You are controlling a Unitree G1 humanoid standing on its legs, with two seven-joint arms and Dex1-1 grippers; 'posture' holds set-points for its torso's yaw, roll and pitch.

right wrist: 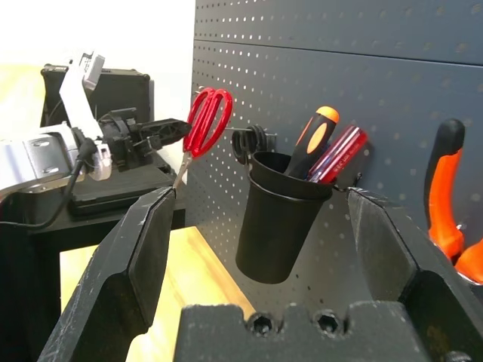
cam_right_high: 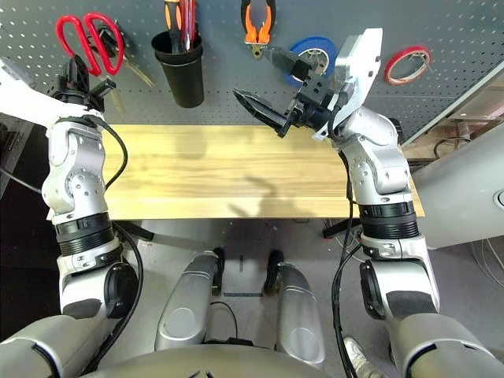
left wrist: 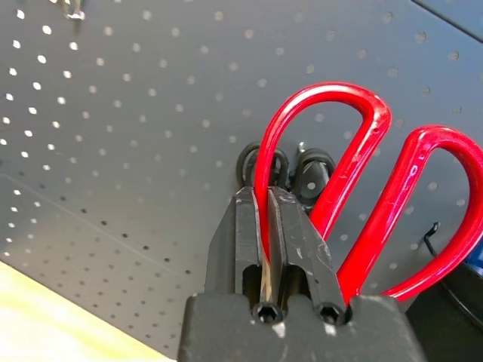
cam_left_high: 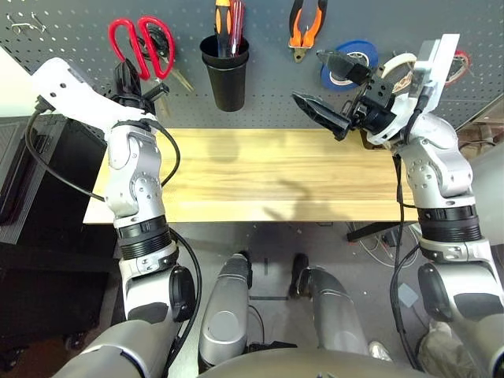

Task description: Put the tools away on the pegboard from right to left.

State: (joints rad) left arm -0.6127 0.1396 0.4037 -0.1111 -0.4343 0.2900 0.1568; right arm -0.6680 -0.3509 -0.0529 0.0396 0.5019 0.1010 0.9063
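I am pinching the near loop of the red-handled scissors (left wrist: 355,196) with my left gripper (left wrist: 273,226), its two black fingers pressed together on the red plastic. The scissors are held at a tilt in front of the large dark grey perforated pegboard (cam_left_high: 71,47), at its left end, and a second pair with black handles (left wrist: 290,167) is sitting just behind them against the panel. Along that same pegboard, to the right of the scissors, a black cup holder (cam_left_high: 225,75) is carrying the slim screwdriver with the black-orange handle (right wrist: 313,139) and a red-handled tool (right wrist: 339,153) beside it, both standing tilted inside. Further right the orange-and-black-handled pliers (cam_left_high: 306,27) are hanging, then a blue tape roll (cam_left_high: 349,65), then the white tape roll (cam_left_high: 400,67), partly hidden behind my right arm, with a red tape roll (cam_right_high: 407,63) at the far right. My right gripper (cam_left_high: 323,83) is hovering in front of the pegboard, near the blue tape roll, its fingers spread wide and holding nothing. The light wooden tabletop (cam_left_high: 268,177) is lying bare below the pegboard.
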